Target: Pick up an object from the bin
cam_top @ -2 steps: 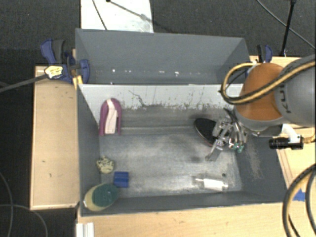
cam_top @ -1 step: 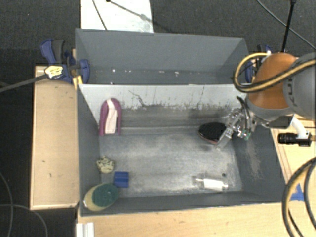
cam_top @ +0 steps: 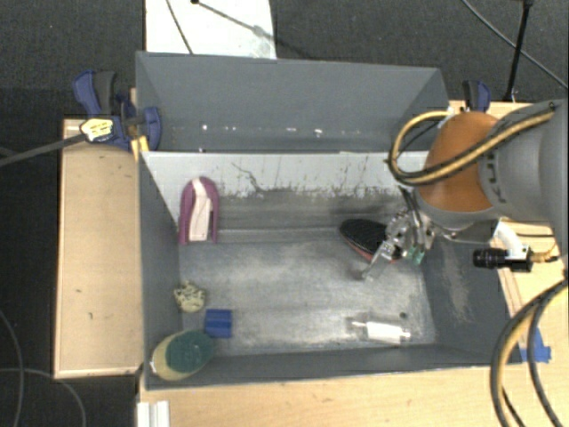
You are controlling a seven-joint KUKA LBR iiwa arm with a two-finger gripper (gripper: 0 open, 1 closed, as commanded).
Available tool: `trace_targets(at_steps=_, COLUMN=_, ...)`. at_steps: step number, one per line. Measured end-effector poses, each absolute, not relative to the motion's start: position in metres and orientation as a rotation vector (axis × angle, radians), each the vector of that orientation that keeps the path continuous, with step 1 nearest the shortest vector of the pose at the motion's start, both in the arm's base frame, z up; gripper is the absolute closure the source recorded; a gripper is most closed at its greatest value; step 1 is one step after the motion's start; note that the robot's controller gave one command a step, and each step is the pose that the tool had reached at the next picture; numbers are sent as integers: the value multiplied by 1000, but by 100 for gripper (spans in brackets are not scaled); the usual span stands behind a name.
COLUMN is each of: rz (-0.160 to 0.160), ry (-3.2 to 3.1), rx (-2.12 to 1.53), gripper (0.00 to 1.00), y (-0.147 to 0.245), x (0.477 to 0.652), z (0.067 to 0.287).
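The scuffed grey bin (cam_top: 293, 283) holds a dark oval thing (cam_top: 360, 232) with a red edge, right of centre near the back wall, lying left to right. The gripper (cam_top: 384, 254) hangs just beside its right front end; open or closed, I cannot tell

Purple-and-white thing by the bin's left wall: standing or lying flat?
Standing: the purple-and-white thing is on end, its rounded top uppermost, close beside that wall.
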State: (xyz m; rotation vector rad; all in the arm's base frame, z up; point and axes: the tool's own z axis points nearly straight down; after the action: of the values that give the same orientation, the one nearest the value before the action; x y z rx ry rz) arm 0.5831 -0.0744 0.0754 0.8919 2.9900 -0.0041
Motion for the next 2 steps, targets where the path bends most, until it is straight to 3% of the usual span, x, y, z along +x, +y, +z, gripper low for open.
trace_targets(at_steps=1, rz=4, ry=2793, rx=1418, gripper=0, y=-63, x=592, z=72)
trace_targets(at_steps=2, rz=2, ry=2804, rx=1413, gripper=100, y=-62, x=591, z=72)
